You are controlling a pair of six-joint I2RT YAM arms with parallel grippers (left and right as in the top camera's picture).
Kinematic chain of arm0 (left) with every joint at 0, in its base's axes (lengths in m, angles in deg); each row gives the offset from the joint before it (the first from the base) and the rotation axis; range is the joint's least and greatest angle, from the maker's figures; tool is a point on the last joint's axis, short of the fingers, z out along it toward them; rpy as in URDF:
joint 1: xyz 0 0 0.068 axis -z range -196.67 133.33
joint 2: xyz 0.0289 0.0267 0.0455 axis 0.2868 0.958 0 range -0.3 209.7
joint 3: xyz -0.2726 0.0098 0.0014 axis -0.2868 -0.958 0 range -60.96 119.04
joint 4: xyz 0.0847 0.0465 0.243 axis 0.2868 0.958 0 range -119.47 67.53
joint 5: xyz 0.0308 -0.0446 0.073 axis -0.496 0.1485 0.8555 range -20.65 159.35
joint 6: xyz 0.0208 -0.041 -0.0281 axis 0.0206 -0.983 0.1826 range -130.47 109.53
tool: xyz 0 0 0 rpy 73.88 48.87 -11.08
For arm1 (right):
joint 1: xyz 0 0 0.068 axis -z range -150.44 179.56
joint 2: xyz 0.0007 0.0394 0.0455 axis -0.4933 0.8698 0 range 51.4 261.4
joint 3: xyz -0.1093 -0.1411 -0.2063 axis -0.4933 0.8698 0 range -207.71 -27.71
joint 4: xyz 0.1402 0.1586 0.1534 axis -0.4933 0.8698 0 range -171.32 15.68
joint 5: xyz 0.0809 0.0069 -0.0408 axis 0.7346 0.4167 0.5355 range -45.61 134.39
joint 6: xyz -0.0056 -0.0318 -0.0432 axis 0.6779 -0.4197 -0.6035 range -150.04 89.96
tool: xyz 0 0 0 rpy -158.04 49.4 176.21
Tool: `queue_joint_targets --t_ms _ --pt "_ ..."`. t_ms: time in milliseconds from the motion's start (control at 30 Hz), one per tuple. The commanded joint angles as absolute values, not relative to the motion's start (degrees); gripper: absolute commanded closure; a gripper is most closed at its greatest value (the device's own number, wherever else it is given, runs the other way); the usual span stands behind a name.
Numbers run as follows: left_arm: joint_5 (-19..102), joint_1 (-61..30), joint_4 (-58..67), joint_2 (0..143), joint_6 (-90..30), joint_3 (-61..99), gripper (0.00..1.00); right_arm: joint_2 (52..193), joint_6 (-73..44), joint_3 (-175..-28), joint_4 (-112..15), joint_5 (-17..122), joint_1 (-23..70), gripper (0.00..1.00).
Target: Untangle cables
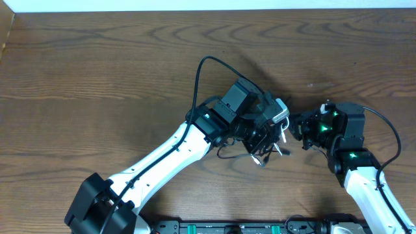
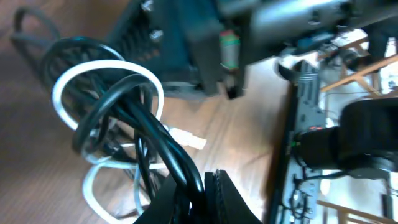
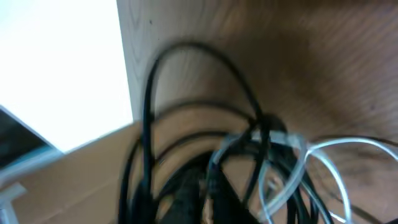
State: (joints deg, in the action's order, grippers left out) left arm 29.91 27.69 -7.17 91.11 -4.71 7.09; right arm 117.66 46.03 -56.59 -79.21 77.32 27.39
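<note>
cables (image 2: 149,134): tangled, centre of overhead view, between both grippers | left gripper (image 2: 202,199): clenched on black strands | right gripper (image 1: 300,127): closed, hold too blurred to tell | handling: likely light, floppy, snag-prone; grasp near the plug (image 2: 191,140)

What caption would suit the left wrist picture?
Left gripper clamps black cables looped with a white cable over a wooden table.

Overhead, soft even light falls on the counter (image 1: 97,58). Its wood grain is crisp, and a faint shadow lies just above the cables (image 1: 263,156). Small green lights (image 1: 323,127) glow to their right. In the left wrist view the cables are fairly sharp while everything behind them smears. The right wrist view is blurred throughout, and a white patch (image 3: 56,62) left of the cables is blown out.
</note>
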Motion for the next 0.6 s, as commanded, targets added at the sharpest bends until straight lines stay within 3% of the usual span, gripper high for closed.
queue_joint_targets --t_ms 0,300,567 --pt "19.6 27.8 -10.3 91.1 -5.0 7.5 0.93 117.4 46.6 -56.8 -79.2 74.7 27.3 0.99" --pt "19.7 27.8 -13.5 91.1 -5.2 7.5 0.93 117.4 42.9 -56.8 -74.3 74.5 28.4 0.99" --pt "33.2 27.8 -13.0 91.1 -5.2 7.5 0.93 110.8 38.0 -56.9 -69.1 84.7 35.4 0.99"
